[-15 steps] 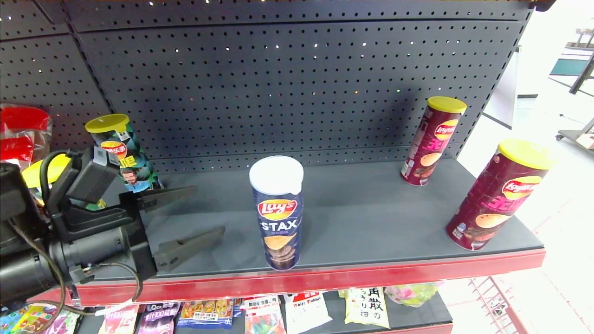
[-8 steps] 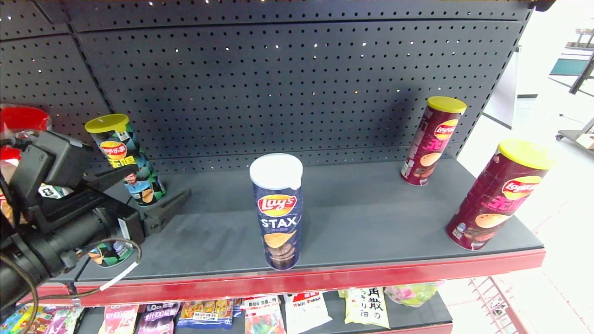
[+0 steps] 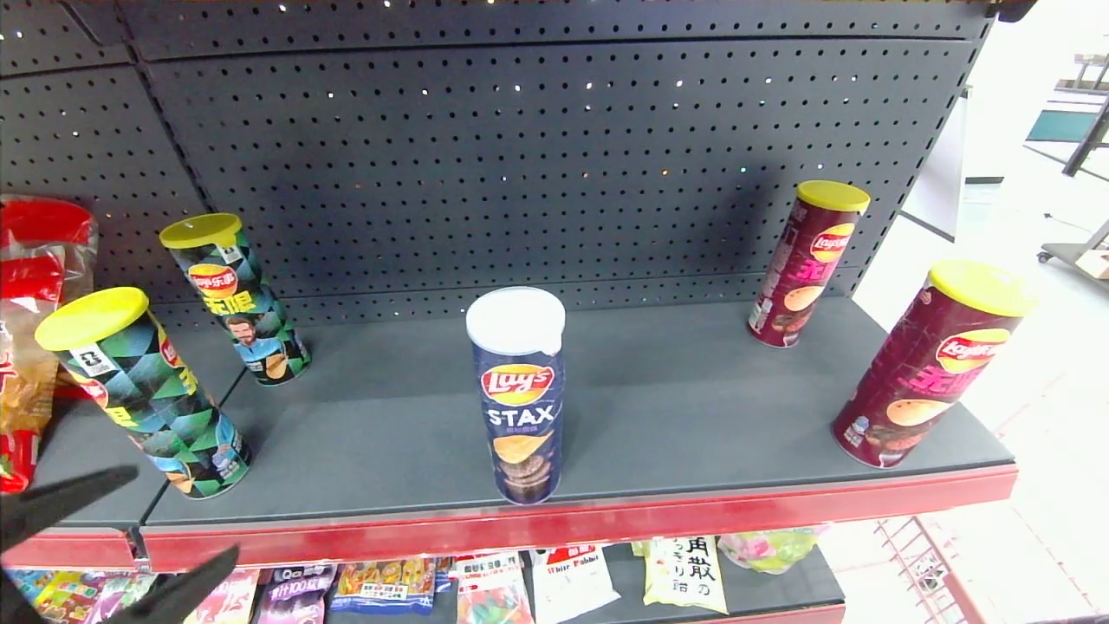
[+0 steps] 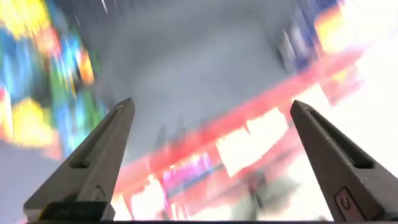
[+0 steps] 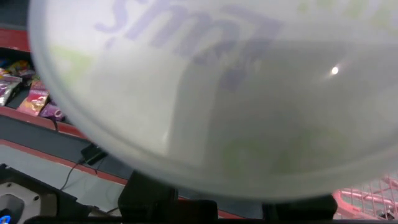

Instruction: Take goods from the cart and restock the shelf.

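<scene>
Lower left of the head view: left gripper [image 3: 121, 546], black fingers spread wide, nothing between them, at the red lip of the dark grey metal shelf [image 3: 693, 407]. Dark blue cylindrical chip can with white lid [image 3: 517, 399] upright at centre frame, near the shelf's front edge. Green-patterned yellow-lidded can [image 3: 143, 394] to its left, maroon yellow-lidded can [image 3: 931, 364] at right. Right wrist view: pale translucent round lid [image 5: 211, 93] close up; right gripper is partly shut.
</scene>
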Tool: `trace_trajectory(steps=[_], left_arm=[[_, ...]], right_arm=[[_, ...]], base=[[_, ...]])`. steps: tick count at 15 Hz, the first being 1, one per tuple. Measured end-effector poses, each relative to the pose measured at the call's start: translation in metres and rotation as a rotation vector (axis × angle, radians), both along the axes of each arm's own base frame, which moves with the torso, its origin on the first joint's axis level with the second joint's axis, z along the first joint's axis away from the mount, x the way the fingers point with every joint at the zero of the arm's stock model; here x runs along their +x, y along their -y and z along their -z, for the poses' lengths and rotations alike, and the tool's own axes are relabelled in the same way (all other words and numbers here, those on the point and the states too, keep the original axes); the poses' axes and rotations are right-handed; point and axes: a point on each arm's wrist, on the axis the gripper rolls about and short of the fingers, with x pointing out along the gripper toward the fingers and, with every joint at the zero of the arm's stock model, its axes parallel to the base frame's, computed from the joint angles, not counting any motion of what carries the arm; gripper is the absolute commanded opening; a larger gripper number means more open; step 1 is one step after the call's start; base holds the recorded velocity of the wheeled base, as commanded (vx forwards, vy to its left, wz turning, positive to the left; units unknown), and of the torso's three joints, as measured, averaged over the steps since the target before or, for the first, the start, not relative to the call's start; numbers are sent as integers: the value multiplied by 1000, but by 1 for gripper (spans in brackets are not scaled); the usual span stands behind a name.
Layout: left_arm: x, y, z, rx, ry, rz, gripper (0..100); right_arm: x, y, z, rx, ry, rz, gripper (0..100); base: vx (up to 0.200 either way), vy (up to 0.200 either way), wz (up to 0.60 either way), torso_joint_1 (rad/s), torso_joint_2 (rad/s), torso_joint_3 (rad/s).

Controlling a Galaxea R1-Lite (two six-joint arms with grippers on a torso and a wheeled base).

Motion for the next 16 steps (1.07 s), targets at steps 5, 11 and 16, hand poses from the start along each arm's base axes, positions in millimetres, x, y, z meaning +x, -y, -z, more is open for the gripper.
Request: trace_trajectory(steps=[5,11,16], left_arm=[[-91,-30,24,-7,38,-24,100],[-112,-38,47,-31,146,-59,100],[-114,-39,50,-29,155,-65,100]], right_arm=[[46,-18,-93,-27,-56,-159,0],[146,-87,-151,-74,-146,-338,0],[218,-132,-152,-106,-222,-340,0]], base=[[0,0,0,0,0,0],[0,0,0,0,0,0],[0,0,0,0,0,0]])
